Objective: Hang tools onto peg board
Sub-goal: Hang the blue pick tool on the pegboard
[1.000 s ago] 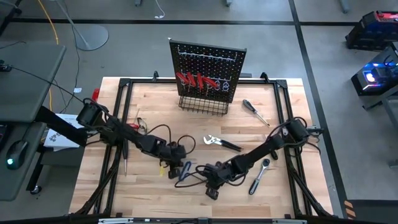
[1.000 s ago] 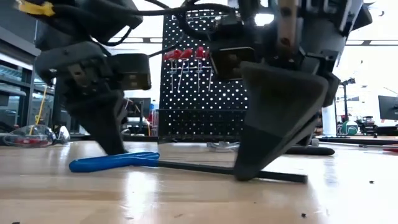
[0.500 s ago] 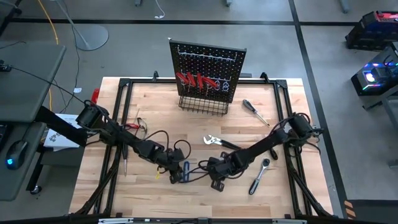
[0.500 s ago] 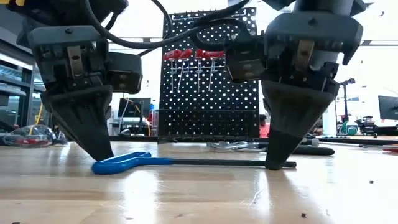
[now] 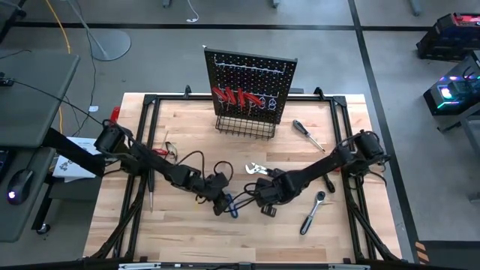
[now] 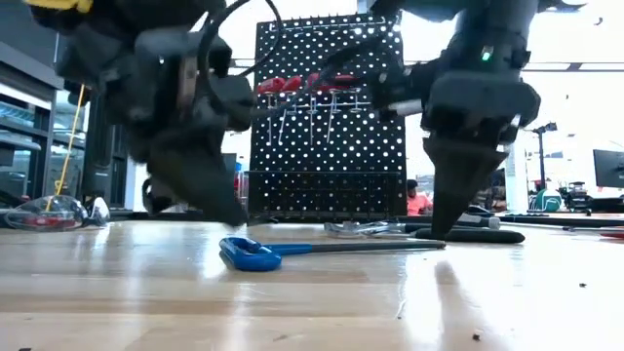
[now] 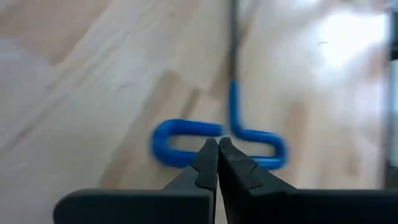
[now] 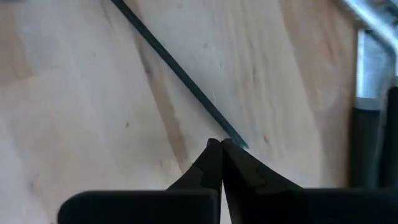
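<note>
Blue-handled T-key [image 6: 255, 253] with slim dark shaft, lower centre on pale wood bench [image 5: 180, 127], left tool [image 7: 217, 144] and right tool [image 8: 221, 144] pinched closed, empty

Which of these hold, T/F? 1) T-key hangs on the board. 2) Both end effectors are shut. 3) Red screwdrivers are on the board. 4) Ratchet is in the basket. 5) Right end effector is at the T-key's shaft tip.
1) False. The T-key lies flat on the table, not on the board.
2) True. The left end effector and the right end effector both have their tips together.
3) True. The red screwdrivers hang on the board.
4) False. The ratchet lies on the table at the right, away from the basket.
5) True. Its tips sit at the end of the dark shaft.
</note>
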### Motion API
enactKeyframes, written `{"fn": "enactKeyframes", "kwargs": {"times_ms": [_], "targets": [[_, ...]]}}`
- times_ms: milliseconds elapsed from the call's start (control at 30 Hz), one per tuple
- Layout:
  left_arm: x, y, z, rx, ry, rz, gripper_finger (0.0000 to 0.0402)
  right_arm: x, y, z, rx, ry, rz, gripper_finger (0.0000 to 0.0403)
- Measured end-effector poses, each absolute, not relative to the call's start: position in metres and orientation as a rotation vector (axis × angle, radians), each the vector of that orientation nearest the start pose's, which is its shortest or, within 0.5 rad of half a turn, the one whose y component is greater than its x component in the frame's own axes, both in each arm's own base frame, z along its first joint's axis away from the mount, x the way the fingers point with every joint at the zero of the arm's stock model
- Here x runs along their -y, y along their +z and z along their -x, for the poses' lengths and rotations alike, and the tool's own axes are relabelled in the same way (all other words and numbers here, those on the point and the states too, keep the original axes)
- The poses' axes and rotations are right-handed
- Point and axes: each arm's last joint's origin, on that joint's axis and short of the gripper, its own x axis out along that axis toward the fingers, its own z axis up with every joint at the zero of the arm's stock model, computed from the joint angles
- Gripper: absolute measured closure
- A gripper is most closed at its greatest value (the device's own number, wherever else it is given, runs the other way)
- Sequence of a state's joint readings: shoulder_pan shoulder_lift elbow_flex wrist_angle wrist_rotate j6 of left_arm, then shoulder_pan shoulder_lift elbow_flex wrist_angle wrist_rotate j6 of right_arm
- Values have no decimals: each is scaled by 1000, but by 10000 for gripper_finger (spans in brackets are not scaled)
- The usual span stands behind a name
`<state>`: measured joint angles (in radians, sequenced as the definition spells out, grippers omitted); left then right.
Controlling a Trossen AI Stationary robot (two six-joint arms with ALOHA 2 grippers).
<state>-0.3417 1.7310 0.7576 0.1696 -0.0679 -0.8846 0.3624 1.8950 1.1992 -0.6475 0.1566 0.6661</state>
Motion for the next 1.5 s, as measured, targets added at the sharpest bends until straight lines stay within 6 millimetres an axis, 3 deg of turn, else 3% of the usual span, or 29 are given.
{"fn": "enactKeyframes", "kwargs": {"times_ms": [200, 400, 700, 1000, 1233, 1500], "targets": [[105, 155, -300, -755, -2, 603, 401, -116, 179, -318, -1273, -238, -203, 403], [115, 143, -300, -757, 11, 531, 401, -112, 197, -307, -1220, -262, -283, 403], [134, 118, -296, -817, -8, 437, 401, -111, 183, -295, -1152, -214, -519, 403], [135, 124, -300, -730, 25, 461, 401, -116, 181, -298, -1109, -191, -607, 403], [132, 115, -298, -768, 77, 400, 401, -116, 181, -298, -1106, -206, -630, 403], [138, 81, -301, -818, 131, 444, 401, -118, 182, -299, -1118, -187, -698, 403]]}}
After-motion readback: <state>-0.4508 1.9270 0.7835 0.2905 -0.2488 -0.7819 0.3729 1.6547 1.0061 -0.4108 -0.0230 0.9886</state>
